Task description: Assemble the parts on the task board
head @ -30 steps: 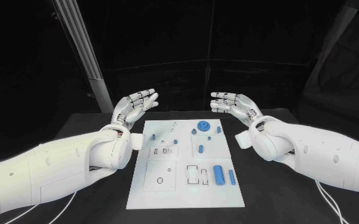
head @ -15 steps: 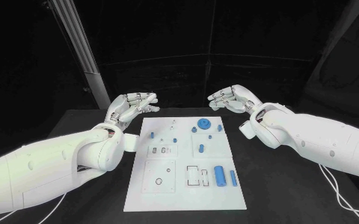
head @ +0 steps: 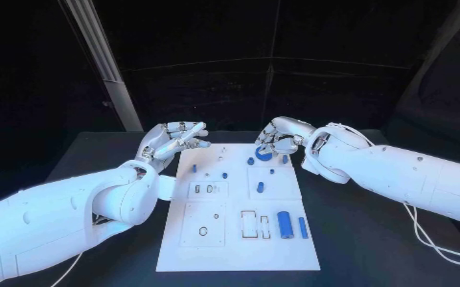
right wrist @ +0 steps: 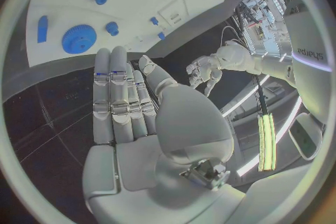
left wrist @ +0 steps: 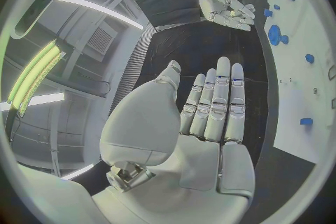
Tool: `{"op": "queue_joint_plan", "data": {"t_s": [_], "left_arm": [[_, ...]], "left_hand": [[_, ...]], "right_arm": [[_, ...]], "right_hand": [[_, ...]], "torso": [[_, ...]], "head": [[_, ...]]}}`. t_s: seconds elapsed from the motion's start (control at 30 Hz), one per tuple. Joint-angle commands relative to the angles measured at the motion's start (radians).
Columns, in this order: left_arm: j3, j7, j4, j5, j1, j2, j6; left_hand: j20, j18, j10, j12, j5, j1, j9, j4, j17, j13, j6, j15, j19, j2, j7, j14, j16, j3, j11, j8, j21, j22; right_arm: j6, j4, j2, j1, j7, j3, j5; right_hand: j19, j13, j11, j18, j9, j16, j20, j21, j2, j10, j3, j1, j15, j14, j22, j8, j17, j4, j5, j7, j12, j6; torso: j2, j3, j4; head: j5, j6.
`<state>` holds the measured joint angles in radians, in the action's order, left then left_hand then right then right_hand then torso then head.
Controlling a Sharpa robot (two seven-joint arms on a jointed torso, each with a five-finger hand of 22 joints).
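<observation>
Both hands hold nothing. Right hand [head: 280, 137] hangs over the board's [head: 230, 247] far edge, fingers apart and curved down, just above the blue gear [head: 264, 151]. Left hand [head: 175, 139] hovers beside the board's far left corner, fingers straight and together, palm bare. Gear sits at the far end, small pegs [head: 251, 161] near it; a thick cylinder [head: 284, 222] and a thin pin [head: 303, 227] lie at the near right. Likely step: picking up the gear. To do it well, lower straight down, centre the fingers round the rim, close evenly, avoid knocking the nearby pegs, lift without tilting. Left hand should stay off the board.
</observation>
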<state>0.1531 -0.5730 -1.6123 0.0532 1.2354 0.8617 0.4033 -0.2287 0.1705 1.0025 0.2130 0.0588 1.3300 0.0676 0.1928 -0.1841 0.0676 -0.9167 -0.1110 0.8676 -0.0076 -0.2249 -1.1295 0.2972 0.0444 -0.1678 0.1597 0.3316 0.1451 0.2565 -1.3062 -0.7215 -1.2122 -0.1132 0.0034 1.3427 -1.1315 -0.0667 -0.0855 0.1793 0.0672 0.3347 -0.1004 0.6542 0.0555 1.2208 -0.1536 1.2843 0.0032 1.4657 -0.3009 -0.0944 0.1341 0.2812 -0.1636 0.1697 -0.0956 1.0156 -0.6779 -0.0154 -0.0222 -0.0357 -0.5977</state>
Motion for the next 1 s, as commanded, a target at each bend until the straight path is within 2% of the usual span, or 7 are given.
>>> {"op": "queue_joint_plan", "data": {"t_s": [0.03, 0.37, 0.4, 0.47, 0.57, 0.9, 1.0], "left_arm": [[-0.001, 0.022, 0.002, 0.013, 0.002, -0.007, -0.046], [-0.001, 0.031, 0.004, 0.014, 0.003, -0.011, -0.059], [-0.001, 0.032, 0.004, 0.014, 0.003, -0.011, -0.060], [-0.001, 0.032, 0.004, 0.015, 0.003, -0.012, -0.060], [-0.001, 0.033, 0.004, 0.015, 0.003, -0.013, -0.062], [-0.001, 0.039, 0.009, 0.015, 0.003, -0.016, -0.067], [-0.001, 0.041, 0.010, 0.015, 0.004, -0.017, -0.067]], "left_hand": [[0.000, 0.015, 0.007, -0.005, -0.002, 0.002, -0.001, -0.006, -0.001, 0.000, -0.007, 0.000, 0.009, 0.011, -0.001, -0.009, -0.005, -0.001, 0.002, -0.003, 0.001, -0.002], [0.000, 0.015, 0.012, -0.005, -0.002, 0.002, -0.001, -0.008, -0.004, 0.000, -0.011, 0.001, 0.011, 0.014, -0.001, -0.012, -0.006, -0.002, 0.003, -0.004, 0.000, -0.003], [0.000, 0.015, 0.012, -0.005, -0.002, 0.002, -0.001, -0.008, -0.004, 0.000, -0.011, 0.001, 0.011, 0.014, -0.001, -0.012, -0.006, -0.002, 0.003, -0.004, 0.000, -0.003], [0.000, 0.015, 0.013, -0.005, -0.002, 0.001, -0.001, -0.008, -0.004, 0.000, -0.012, 0.001, 0.012, 0.014, 0.000, -0.012, -0.007, -0.002, 0.003, -0.004, 0.000, -0.003], [0.001, 0.015, 0.012, -0.006, -0.003, 0.001, -0.001, -0.008, -0.005, 0.000, -0.011, 0.001, 0.012, 0.014, 0.000, -0.013, -0.007, -0.003, 0.003, -0.005, 0.000, -0.004], [0.001, 0.015, 0.011, -0.007, -0.003, 0.000, -0.001, -0.009, -0.006, 0.000, -0.010, 0.001, 0.013, 0.014, 0.000, -0.014, -0.007, -0.004, 0.003, -0.006, -0.001, -0.004], [0.001, 0.014, 0.004, -0.014, -0.004, -0.009, -0.003, -0.006, -0.009, -0.002, -0.004, 0.000, 0.016, 0.015, -0.003, -0.014, -0.011, -0.011, 0.000, -0.013, -0.003, -0.007]], "right_arm": [[-0.049, 0.002, 0.010, -0.003, 0.090, 0.001, 0.218], [-0.073, 0.002, 0.037, -0.012, 0.112, 0.002, 0.315], [-0.074, 0.001, 0.038, -0.012, 0.110, 0.002, 0.318], [-0.076, 0.001, 0.042, -0.014, 0.107, 0.002, 0.324], [-0.084, 0.004, 0.048, -0.015, 0.108, 0.002, 0.332], [-0.104, 0.029, 0.072, -0.017, 0.107, 0.002, 0.354], [-0.110, 0.036, 0.077, -0.017, 0.104, 0.002, 0.355]], "right_hand": [[-0.005, 0.000, -0.002, 0.003, -0.001, 0.086, 0.006, 0.033, -0.014, 0.000, -0.005, -0.012, -0.006, 0.045, -0.019, 0.011, 0.050, 0.003, -0.002, 0.001, 0.015, 0.007], [-0.007, 0.001, -0.011, 0.002, -0.001, 0.299, 0.004, 0.161, -0.019, -0.038, -0.043, -0.030, -0.005, 0.038, -0.095, 0.030, 0.196, 0.002, -0.005, 0.002, 0.029, 0.001], [-0.013, 0.002, -0.011, 0.002, -0.001, 0.351, 0.004, 0.188, -0.017, -0.040, -0.053, -0.032, -0.005, 0.040, -0.110, 0.030, 0.231, 0.001, -0.004, 0.003, 0.030, 0.000], [-0.006, 0.002, -0.012, 0.000, -0.001, 0.520, 0.000, 0.242, -0.014, -0.039, -0.078, -0.037, -0.003, 0.038, -0.145, 0.028, 0.390, -0.002, -0.002, 0.003, 0.029, 0.000], [-0.018, 0.003, -0.018, -0.009, -0.002, 0.664, -0.004, 0.342, -0.026, -0.055, -0.102, -0.049, 0.001, 0.031, -0.258, 0.030, 0.546, -0.005, 0.004, 0.009, 0.030, -0.011], [-0.022, 0.004, -0.020, -0.020, -0.002, 0.771, -0.012, 0.431, -0.035, -0.077, -0.136, -0.051, 0.008, 0.019, -0.362, 0.030, 0.662, -0.007, 0.007, 0.009, 0.033, -0.017], [-0.024, 0.004, -0.021, -0.022, -0.002, 0.788, -0.014, 0.446, -0.036, -0.084, -0.142, -0.052, 0.009, 0.019, -0.379, 0.030, 0.680, -0.009, 0.008, 0.008, 0.033, -0.018]], "torso": [[-0.021, -0.0015, -0.0089], [-0.045, -0.0011, -0.0132], [-0.047, -0.0010, -0.0126], [-0.048, -0.0015, -0.0126], [-0.051, -0.0019, -0.0147], [-0.057, -0.0034, -0.0268], [-0.059, -0.0019, -0.0284]], "head": [[-0.005, -0.001], [-0.010, 0.009], [-0.010, 0.011], [-0.010, 0.009], [-0.012, 0.009], [-0.014, 0.007], [-0.013, 0.003]]}}
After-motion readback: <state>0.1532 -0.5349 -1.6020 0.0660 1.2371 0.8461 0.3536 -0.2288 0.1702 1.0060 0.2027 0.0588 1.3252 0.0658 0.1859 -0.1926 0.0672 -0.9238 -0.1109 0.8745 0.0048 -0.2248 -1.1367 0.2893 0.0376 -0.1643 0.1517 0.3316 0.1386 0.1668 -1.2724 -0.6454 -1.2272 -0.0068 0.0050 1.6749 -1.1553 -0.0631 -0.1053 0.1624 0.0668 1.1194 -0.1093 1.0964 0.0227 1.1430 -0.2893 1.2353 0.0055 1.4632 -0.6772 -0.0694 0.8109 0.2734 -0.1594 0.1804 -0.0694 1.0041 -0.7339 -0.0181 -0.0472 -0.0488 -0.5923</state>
